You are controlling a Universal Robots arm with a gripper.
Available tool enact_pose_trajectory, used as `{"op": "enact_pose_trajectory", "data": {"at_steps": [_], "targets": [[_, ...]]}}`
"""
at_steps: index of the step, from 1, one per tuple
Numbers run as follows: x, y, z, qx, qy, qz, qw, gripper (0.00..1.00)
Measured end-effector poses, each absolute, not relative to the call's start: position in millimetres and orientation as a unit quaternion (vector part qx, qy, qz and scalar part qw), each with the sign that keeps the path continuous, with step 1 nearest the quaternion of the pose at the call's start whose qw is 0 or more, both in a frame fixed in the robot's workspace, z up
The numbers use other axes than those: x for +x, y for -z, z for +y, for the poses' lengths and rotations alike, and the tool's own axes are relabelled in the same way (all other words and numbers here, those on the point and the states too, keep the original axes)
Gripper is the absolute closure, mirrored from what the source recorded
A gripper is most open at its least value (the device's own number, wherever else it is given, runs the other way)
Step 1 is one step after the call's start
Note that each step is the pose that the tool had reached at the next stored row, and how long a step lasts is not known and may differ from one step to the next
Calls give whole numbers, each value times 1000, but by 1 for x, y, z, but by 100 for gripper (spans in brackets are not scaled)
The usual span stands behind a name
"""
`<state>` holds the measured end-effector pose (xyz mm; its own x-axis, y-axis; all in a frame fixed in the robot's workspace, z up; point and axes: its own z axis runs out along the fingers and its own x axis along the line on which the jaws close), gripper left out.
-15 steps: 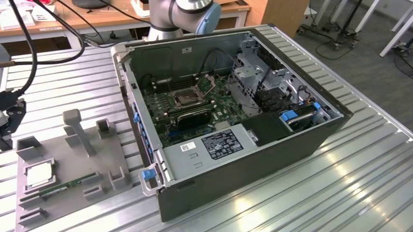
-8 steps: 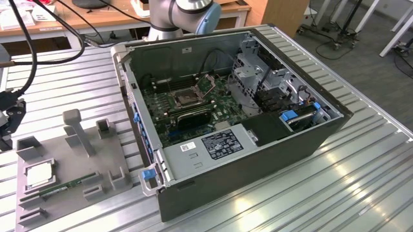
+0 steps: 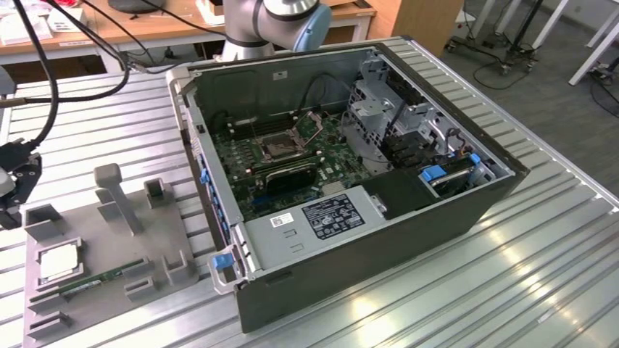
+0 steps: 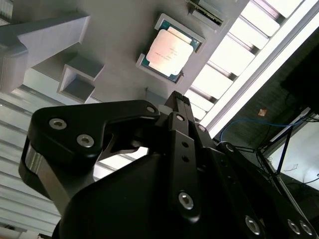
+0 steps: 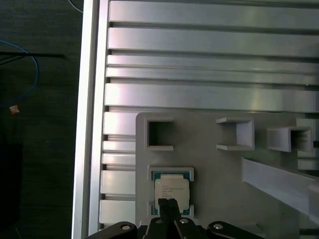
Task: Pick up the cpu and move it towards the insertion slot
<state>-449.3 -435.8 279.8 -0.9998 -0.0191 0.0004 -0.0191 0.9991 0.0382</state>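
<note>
Starting with the exterior view: the cpu (image 3: 58, 259) lies flat in its square nest on the grey holder (image 3: 106, 232), which rests on the ribbed surface (image 3: 503, 290). The slot (image 3: 281, 148) sits inside the open case (image 3: 387, 239), well apart from the holder.

In the first wrist view my gripper (image 5: 168, 204) hangs over the cpu, its tip overlapping the chip's near edge. The fingers look pressed together and grasp nothing. I cannot tell whether the tip touches the lid.

In the second wrist view the clenched tip points at the cpu, which lies just ahead of it in its nest, with a gap showing between them.

I judge the step in hand to be the approach for the pick; nothing is lifted yet. A grasp would call for the fingers to part wide enough to straddle the chip, centred over it and square to its edges.
</note>
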Motion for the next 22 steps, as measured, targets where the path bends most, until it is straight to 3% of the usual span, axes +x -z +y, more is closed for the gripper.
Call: {"op": "enact_pose_trajectory", "data": {"at_steps": [22], "targets": [[-443,-275,-437,10,19,-1000,1,89]]}}
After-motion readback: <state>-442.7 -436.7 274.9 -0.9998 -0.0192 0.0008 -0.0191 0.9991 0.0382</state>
